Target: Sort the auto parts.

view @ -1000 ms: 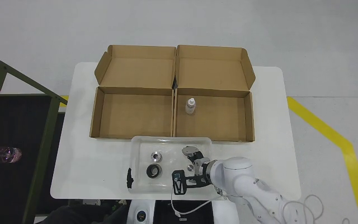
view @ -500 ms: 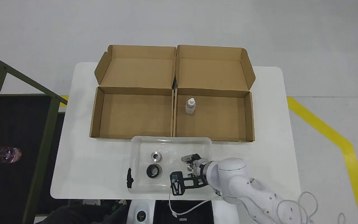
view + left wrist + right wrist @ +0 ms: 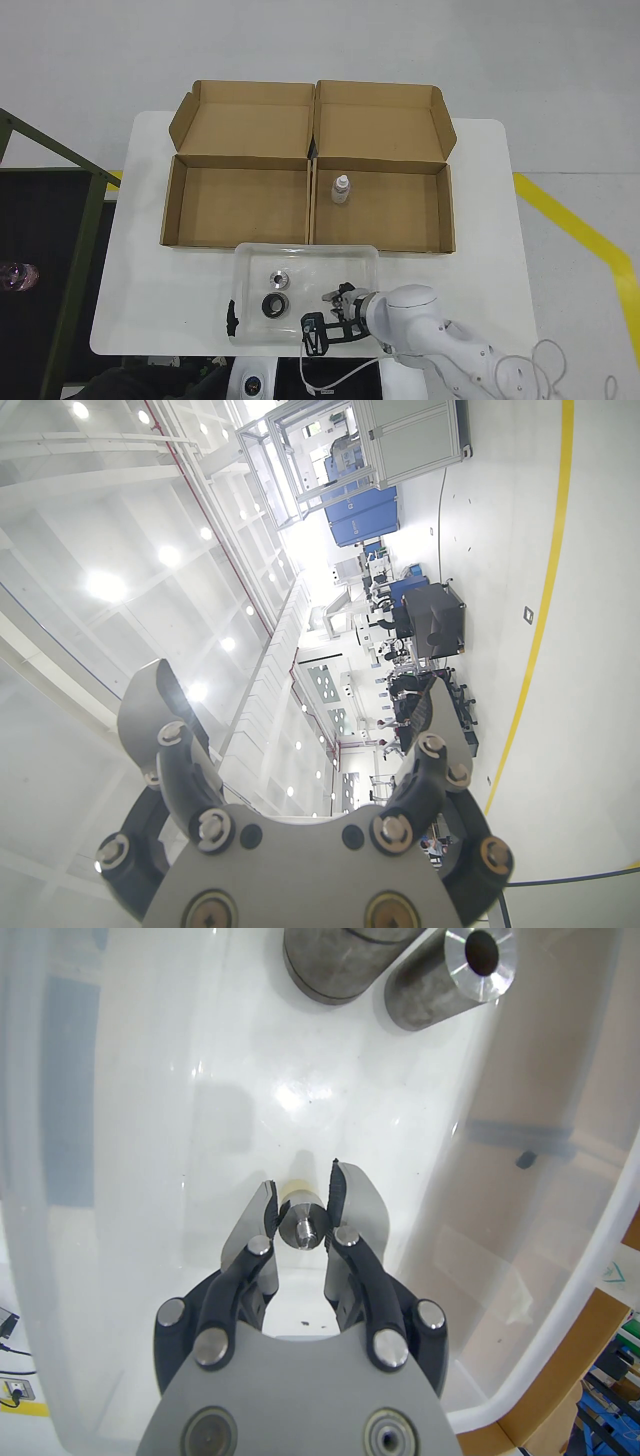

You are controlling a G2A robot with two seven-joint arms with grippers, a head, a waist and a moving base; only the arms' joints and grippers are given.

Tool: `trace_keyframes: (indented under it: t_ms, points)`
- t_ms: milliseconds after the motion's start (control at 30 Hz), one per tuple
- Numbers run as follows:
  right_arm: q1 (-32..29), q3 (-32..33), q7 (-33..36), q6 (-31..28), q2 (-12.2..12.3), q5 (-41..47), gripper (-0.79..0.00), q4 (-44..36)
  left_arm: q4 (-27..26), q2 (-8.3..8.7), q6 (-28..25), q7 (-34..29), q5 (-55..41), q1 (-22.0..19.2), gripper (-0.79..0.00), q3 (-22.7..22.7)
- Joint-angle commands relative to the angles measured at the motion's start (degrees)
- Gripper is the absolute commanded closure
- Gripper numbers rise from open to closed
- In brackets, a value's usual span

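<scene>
A clear plastic bin (image 3: 306,248) stands at the table's front. Inside it my right gripper (image 3: 303,1178) is shut on a small metal stud part (image 3: 300,1228) with a threaded tip, still standing on the bin floor. In the top view the right gripper (image 3: 340,294) sits in the bin's right half. A dark ring (image 3: 335,958) and a metal bushing (image 3: 450,975) lie farther along the bin; from above, the bushing (image 3: 277,278) and the ring (image 3: 273,304) are in the left half. My left gripper (image 3: 292,680) is open, holds nothing and points out across the hall, tilted slightly up.
Two open cardboard boxes stand behind the bin: the left box (image 3: 240,205) and the right box (image 3: 400,215), which holds a small white bottle (image 3: 342,189). Their lids fold back. The clear bin wall (image 3: 550,1278) stands close beside the right gripper.
The right arm has come down a little inside the bin. The bushing, ring and bottle have not moved.
</scene>
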Motion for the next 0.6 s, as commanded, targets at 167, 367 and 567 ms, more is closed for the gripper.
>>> trace_keyframes:
  t_ms: [167, 367, 567]
  points:
    - [0.1, 2.1, -4.0, 0.5, 0.2, 2.9, 0.0, -1.4, 0.0, 0.0, 0.0, 0.0, 0.0, 0.0, -0.785, 0.0]
    - [-0.4, 4.4, -11.4, 2.1, 0.5, 3.7, 0.0, -1.2, 0.0, 0.0, 0.0, 0.0, 0.0, 0.0, -0.785, 0.0]
    - [-1.8, 7.7, -22.6, 4.5, 0.8, 5.9, 0.0, 1.1, 0.0, 0.0, 0.0, 0.0, 0.0, 0.0, -0.785, 0.0]
